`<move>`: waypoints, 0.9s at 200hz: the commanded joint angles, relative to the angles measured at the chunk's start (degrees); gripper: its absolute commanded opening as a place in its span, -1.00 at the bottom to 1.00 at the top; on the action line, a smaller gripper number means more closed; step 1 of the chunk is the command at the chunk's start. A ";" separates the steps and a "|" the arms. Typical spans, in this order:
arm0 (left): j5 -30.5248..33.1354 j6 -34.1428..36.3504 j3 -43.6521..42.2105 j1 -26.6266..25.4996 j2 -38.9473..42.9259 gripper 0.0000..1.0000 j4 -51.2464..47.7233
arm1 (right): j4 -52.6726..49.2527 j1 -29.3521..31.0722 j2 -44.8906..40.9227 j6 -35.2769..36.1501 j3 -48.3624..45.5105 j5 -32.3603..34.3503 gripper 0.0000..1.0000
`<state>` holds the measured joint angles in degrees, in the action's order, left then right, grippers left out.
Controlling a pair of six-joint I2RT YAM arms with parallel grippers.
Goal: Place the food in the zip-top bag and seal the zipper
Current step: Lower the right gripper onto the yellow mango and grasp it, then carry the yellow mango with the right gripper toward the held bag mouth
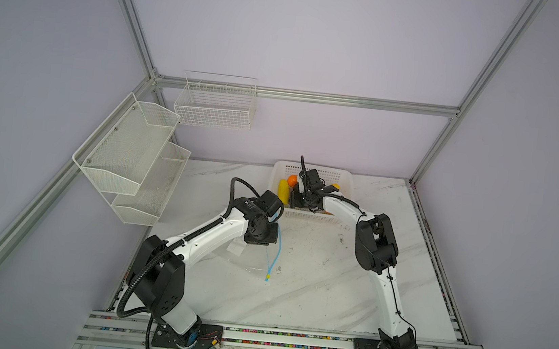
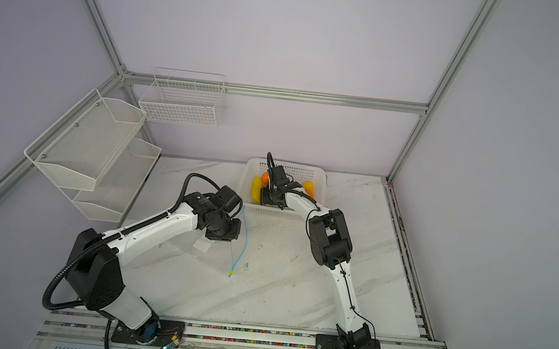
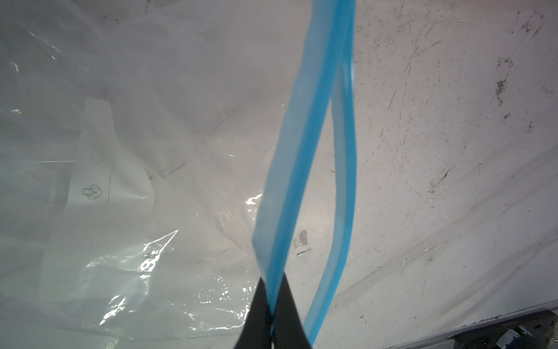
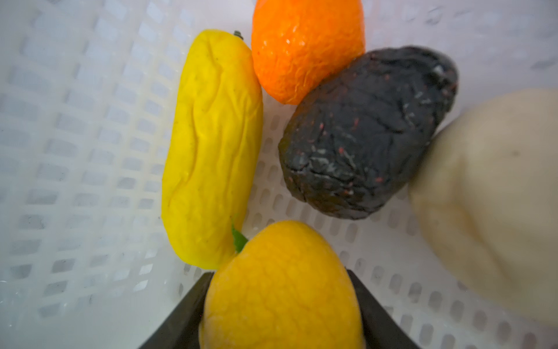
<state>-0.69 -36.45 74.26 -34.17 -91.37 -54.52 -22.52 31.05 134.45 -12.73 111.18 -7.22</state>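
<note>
The clear zip-top bag (image 3: 120,151) with a white label patch (image 3: 99,184) lies on the marble table, showing faintly in a top view (image 1: 247,260). Its light-blue zipper (image 3: 302,151) is lifted and parted into two strips. My left gripper (image 3: 273,282) is shut on one strip, and the slider tab (image 1: 266,279) hangs low. My right gripper (image 4: 280,278) reaches into the white perforated basket (image 1: 314,170), its fingers pressed on both sides of a yellow-orange round fruit (image 4: 280,302). Beside it lie a long yellow piece (image 4: 211,145), an orange ball (image 4: 305,48), a black lump (image 4: 365,133) and a cream ball (image 4: 489,193).
Mesh shelves (image 1: 131,152) hang on the left wall and a wire basket (image 1: 214,105) on the back wall. The basket's walls (image 4: 75,151) close in around the right gripper. An aluminium rail (image 1: 289,335) runs along the table's front, carrying both arm bases.
</note>
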 commanded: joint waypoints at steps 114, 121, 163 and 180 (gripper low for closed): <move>-2.38 0.25 8.87 1.39 -2.48 -1.00 -2.71 | 10.67 -1.69 -18.98 4.15 -15.67 -3.57 0.09; -2.51 0.34 9.44 1.55 -2.72 -1.00 -3.04 | 11.83 -1.67 -20.83 4.21 -17.68 -4.19 0.09; -3.24 0.63 11.59 2.26 -3.11 -1.00 -3.79 | 18.09 -1.63 -32.11 4.39 -30.47 -8.07 0.08; -3.66 0.60 12.02 2.53 -3.22 -1.00 -3.84 | 18.56 -1.68 -36.23 6.11 -34.64 -8.89 0.08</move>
<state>-3.05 -36.38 81.10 -32.27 -94.78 -57.54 -7.75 29.41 103.50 -9.34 81.03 -13.52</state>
